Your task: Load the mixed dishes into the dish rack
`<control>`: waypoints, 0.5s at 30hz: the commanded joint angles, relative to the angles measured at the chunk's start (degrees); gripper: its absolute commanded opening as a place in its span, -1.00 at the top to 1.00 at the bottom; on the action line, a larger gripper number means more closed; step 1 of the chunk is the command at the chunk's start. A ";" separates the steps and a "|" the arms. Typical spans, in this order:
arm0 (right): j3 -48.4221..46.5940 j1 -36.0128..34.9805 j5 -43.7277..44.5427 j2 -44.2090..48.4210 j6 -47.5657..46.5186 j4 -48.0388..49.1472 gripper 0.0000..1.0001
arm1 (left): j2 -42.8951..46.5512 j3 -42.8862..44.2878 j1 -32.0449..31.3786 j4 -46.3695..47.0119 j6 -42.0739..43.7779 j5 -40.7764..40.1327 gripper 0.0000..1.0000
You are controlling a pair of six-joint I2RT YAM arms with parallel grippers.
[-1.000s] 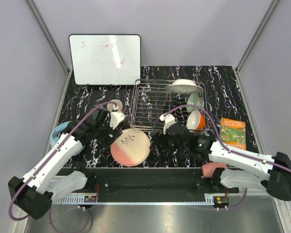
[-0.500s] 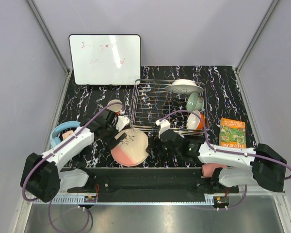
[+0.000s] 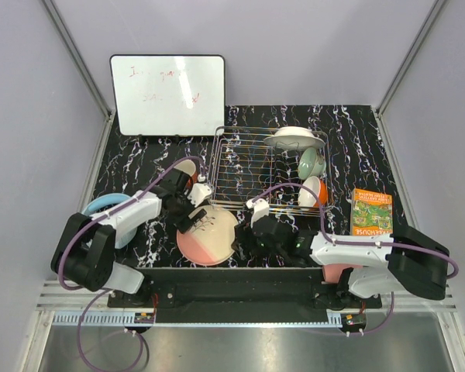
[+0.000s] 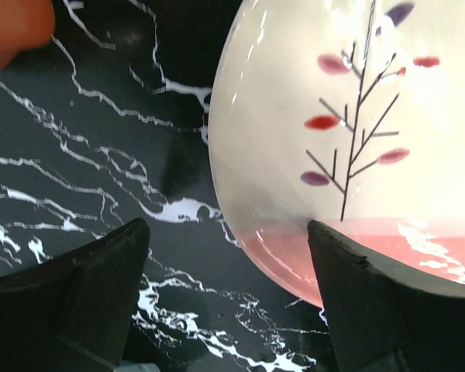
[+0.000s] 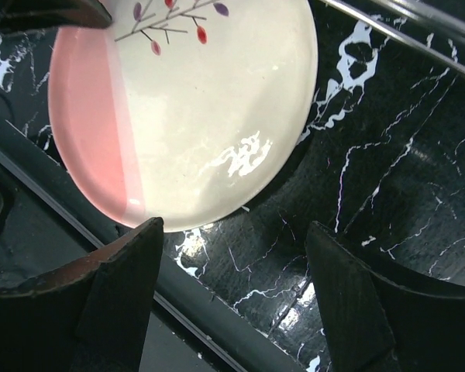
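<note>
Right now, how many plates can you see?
2. The white fluted-rim plate sits far right in the dish rack; the pink-and-cream plate lies on the table in front of it. None looks hidden.

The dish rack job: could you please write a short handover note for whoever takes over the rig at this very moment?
Left hand: open, fingers straddling the far-left rim of the pink-and-cream plate; nothing held.
Right hand: open, beside the plate's right rim; nothing held.
The plate lies flat on the table in front of the dish rack.
Done: white fluted-rim plate, mint-green bowl and orange mug are in the rack.
Left: load the plate, the pink cup by the right arm's base, and a small round dish left of the rack.
</note>
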State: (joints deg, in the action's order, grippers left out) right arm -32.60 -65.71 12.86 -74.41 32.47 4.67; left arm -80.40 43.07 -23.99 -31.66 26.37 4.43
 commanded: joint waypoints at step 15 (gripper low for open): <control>1.84 -1.00 2.78 -4.78 1.90 6.85 -0.61 | -8.28 4.39 1.05 -0.86 4.83 10.16 -0.24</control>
State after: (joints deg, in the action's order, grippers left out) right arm -31.14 -66.08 13.02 -79.42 33.61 8.58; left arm -86.37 47.27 -23.11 -31.38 28.88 12.14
